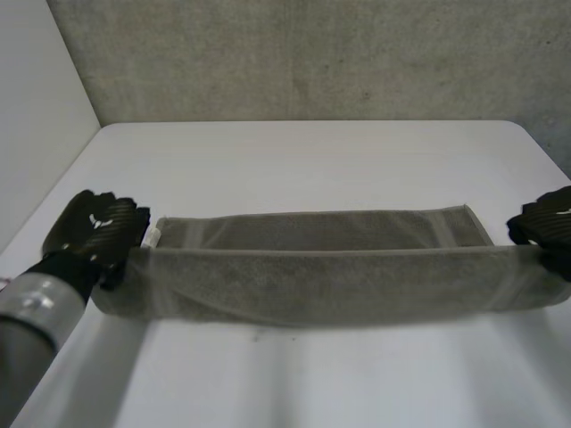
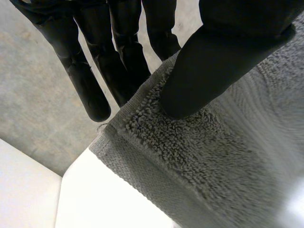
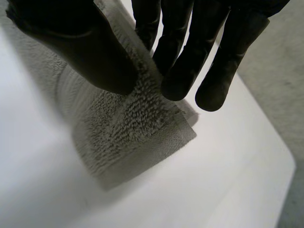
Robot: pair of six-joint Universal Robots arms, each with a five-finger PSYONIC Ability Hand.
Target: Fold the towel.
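Observation:
A grey towel stretches across the white table as a long band. Its near edge is lifted and its far layer lies flat. My left hand is at the towel's left end and my right hand at its right end. In the left wrist view the thumb presses on the towel's corner with the fingers behind it, pinching the cloth. In the right wrist view the thumb and fingers pinch the other corner of the towel.
A grey concrete wall rises behind the table's far edge. A white panel stands at the left. The table's rounded right corner lies close to my right hand.

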